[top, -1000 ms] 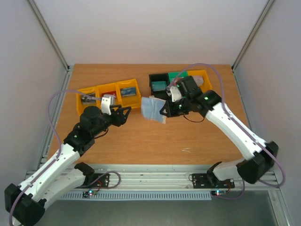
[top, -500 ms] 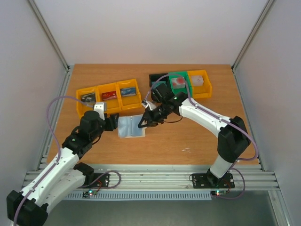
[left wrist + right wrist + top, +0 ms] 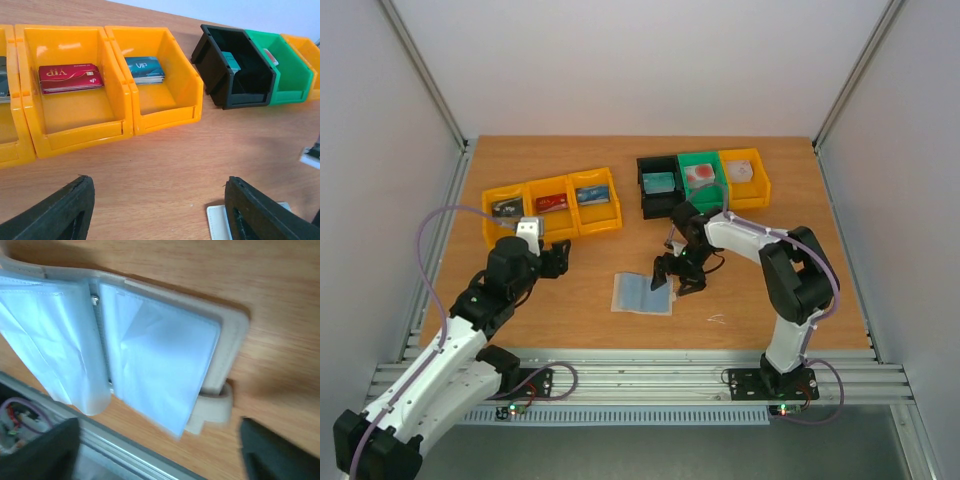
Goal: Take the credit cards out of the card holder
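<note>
The card holder (image 3: 640, 294) lies spread open on the table, pale blue sleeves up. In the right wrist view the card holder (image 3: 150, 345) shows a whitish-beige rim and a snap tab (image 3: 216, 409); I cannot make out a card in its sleeves. My right gripper (image 3: 678, 279) hovers at its right edge, open, with nothing between the fingers (image 3: 280, 452). My left gripper (image 3: 557, 258) is open to the holder's upper left, apart from it; a white corner of the holder (image 3: 218, 220) shows beside its right finger (image 3: 260, 212). Credit cards lie in bins: red (image 3: 70, 78), blue (image 3: 145, 70), teal (image 3: 231, 62).
Three joined yellow bins (image 3: 552, 207) stand at the back left. A black bin (image 3: 658, 184), a green bin (image 3: 700, 177) and a yellow bin (image 3: 745, 173) stand at the back right. The table's metal front rail (image 3: 115, 455) runs close under the holder.
The right gripper carried the holder down from mid-air to the table, then opened and let it go. The left gripper drew back to the left and opened slightly wider.
</note>
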`<state>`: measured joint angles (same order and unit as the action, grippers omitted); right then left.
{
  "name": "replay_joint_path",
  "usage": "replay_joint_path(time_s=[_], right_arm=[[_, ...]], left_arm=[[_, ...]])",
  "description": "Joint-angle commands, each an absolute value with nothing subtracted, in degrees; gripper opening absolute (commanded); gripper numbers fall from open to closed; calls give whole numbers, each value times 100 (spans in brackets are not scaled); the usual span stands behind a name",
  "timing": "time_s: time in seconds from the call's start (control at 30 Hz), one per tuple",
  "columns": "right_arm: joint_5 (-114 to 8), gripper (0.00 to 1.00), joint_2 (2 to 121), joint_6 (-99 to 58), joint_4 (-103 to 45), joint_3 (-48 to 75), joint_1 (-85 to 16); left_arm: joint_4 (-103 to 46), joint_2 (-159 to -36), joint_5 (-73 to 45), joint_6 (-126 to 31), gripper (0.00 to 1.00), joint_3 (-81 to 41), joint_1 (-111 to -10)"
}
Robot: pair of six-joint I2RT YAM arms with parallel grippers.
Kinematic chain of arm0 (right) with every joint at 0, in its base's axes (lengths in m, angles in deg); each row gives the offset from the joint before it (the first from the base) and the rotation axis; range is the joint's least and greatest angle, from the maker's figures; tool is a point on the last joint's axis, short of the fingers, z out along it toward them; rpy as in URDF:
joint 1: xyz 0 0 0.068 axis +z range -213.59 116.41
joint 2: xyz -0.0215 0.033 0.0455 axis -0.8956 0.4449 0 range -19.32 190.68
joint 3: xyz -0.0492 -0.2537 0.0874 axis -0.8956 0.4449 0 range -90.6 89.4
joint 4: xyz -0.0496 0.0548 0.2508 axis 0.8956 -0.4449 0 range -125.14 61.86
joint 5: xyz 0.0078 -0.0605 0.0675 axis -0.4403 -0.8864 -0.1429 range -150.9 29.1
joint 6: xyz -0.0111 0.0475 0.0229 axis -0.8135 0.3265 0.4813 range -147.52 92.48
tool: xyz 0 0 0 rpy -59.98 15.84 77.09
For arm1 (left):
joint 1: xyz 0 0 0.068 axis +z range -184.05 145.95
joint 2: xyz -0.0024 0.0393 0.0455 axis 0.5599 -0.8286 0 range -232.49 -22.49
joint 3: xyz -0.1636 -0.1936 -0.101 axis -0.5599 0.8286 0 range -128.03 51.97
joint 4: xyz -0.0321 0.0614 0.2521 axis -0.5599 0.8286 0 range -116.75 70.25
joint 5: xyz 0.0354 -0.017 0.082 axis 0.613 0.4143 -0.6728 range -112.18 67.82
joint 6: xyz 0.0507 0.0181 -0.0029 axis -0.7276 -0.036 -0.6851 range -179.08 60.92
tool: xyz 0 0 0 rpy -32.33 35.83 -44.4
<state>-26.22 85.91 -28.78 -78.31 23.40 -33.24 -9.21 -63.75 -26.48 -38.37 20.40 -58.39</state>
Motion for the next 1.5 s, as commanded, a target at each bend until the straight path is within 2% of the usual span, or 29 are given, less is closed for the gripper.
replay_joint_path(time_s=[0.0,0.1,0.13,0.17,0.2,0.53,0.67,0.77,0.9,1.07,1.2,1.37,1.47], right_arm=[[-3796,98,7965,-3393,-8666,1879,-3356],[-4494,99,7544,-3499,-8910,1704,-3608],[-4690,99,7381,-3515,-8945,1699,-3737],[-4862,99,7191,-3521,-8950,1709,-3880],[-4997,99,6987,-3529,-8913,1745,-4049],[-5674,99,3988,-3799,-6340,3260,-5825],[-6150,98,3394,-3941,-5029,4063,-6125],[-6769,99,3231,-4049,-4077,4563,-6220],[-7283,99,3138,-4462,-2628,5474,-6223],[-7439,99,3556,-4681,-1186,6405,-6219],[-7405,99,4280,-4748,-66,6956,-6222],[-7179,99,5667,-5041,2364,7540,-6235],[-7050,99,6142,-5272,2604,7342,-6275]], left_arm=[[-1209,-6291,-2724,-4038,74,2185,-5789],[-1364,-6276,-2926,-4238,81,2241,-5717],[-1385,-6274,-3051,-4286,86,2244,-5670],[-1398,-6277,-3197,-4346,96,2245,-5615],[-1407,-6282,-3338,-4397,99,2249,-5571],[-2370,-6278,-4390,-5205,99,2707,-4790],[-3188,-6338,-4379,-5497,99,3061,-4462],[-3877,-6431,-3927,-5707,99,3398,-4186],[-4360,-6699,-3240,-5729,99,3675,-3891],[-5275,-7053,-3757,-5486,99,4117,-3850],[-5844,-7359,-4094,-5406,99,4346,-3673],[-6708,-8017,-3995,-5209,99,4362,-3514],[-7034,-8529,-4154,-5202,99,4153,-3494]])
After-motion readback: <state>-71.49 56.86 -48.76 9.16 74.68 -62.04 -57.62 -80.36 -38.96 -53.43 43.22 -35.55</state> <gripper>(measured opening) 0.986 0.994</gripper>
